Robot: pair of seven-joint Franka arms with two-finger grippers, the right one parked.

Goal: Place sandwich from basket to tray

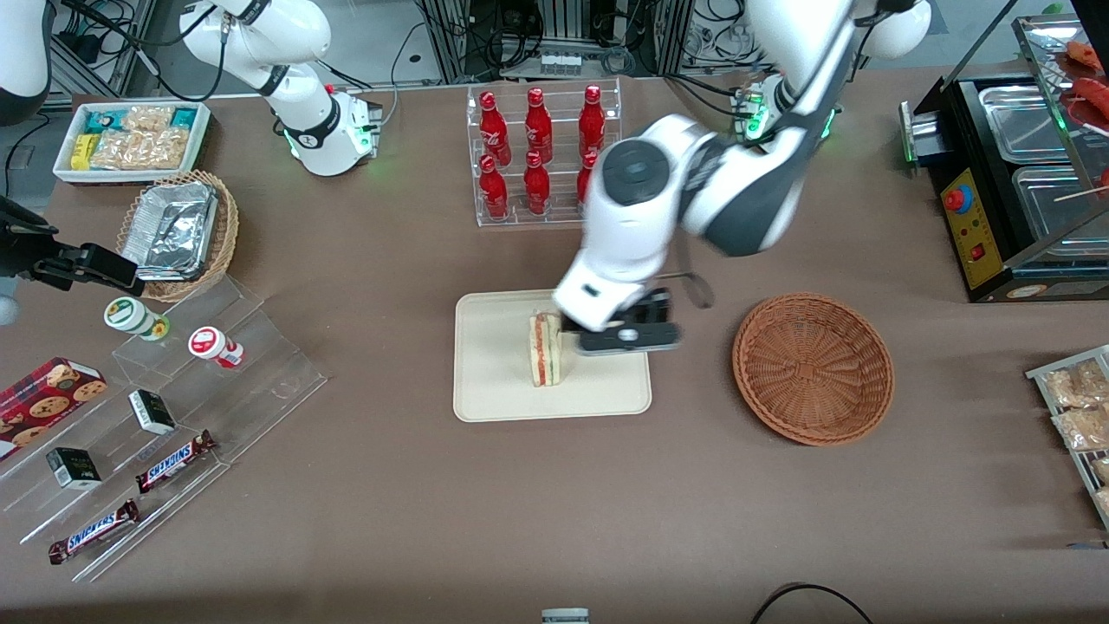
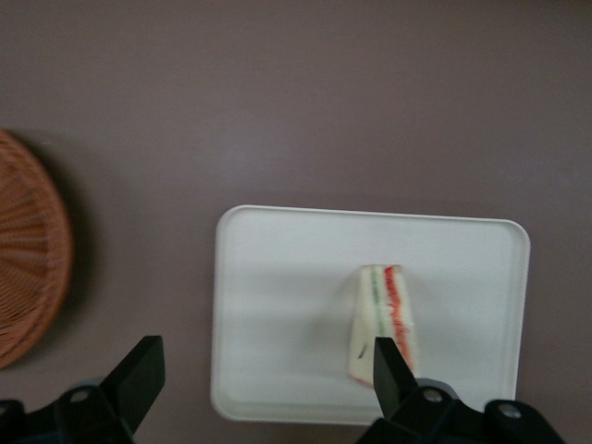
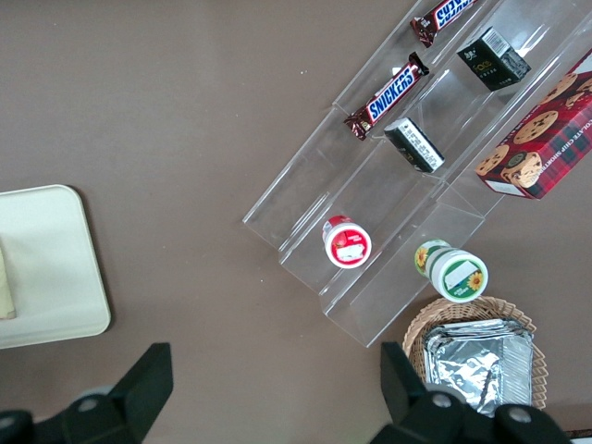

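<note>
Front view: sandwich on tray; tool above, wide open, holding nothing.

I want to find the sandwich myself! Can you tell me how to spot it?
Look at the cream tray in the middle of the brown table, beside the round basket. The sandwich stands on it, right by the open pincer. It is the only thing there: white bread with red and green stripes.

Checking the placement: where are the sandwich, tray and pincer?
sandwich (image 1: 546, 350), front view, filling edge.
tray (image 1: 494, 381), front view, on the table.
pincer (image 2: 268, 375), left wrist view, open, above the tray.
</note>
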